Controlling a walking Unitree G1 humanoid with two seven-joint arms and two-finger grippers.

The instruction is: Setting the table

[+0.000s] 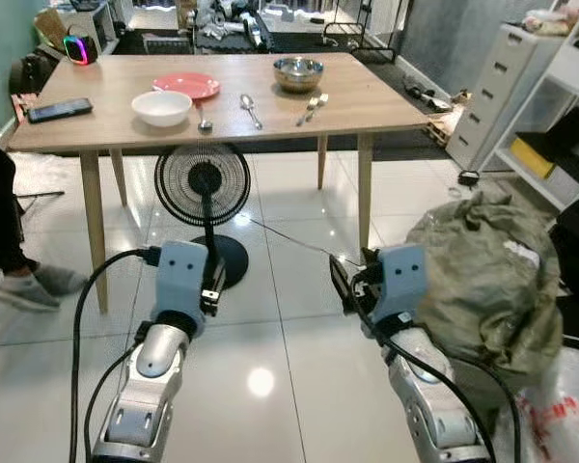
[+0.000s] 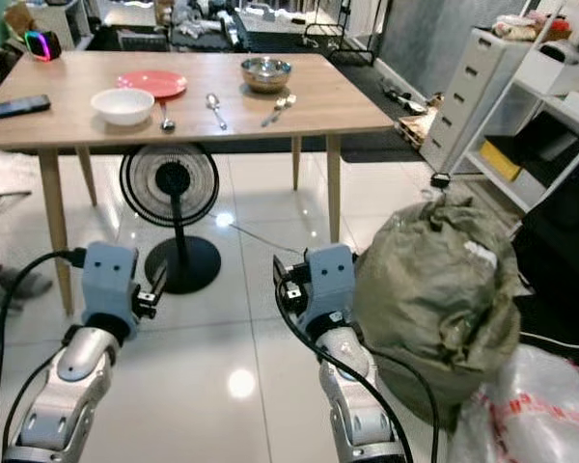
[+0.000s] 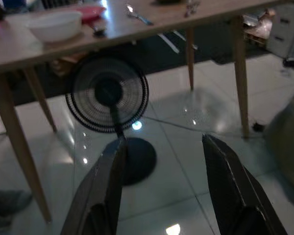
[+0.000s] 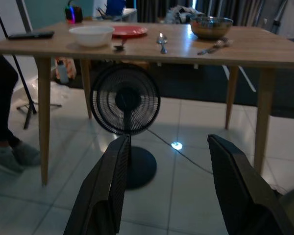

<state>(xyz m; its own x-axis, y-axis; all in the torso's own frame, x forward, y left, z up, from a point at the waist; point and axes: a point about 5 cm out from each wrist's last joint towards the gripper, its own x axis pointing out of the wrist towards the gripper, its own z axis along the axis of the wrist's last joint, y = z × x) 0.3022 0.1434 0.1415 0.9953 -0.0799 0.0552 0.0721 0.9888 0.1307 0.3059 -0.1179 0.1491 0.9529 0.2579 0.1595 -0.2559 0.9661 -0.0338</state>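
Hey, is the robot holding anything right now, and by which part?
Nothing is held. The left claw and right claw are both open and empty, short of the table.

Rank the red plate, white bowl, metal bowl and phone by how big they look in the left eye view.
1. Red plate
2. White bowl, close to the phone; I won't separate them
3. Metal bowl, though it sits farther back, so that's unsure

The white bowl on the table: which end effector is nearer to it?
Left. The left end effector is low, almost straight in front of the white bowl; the right end effector is equally low but farther to the robot's right.
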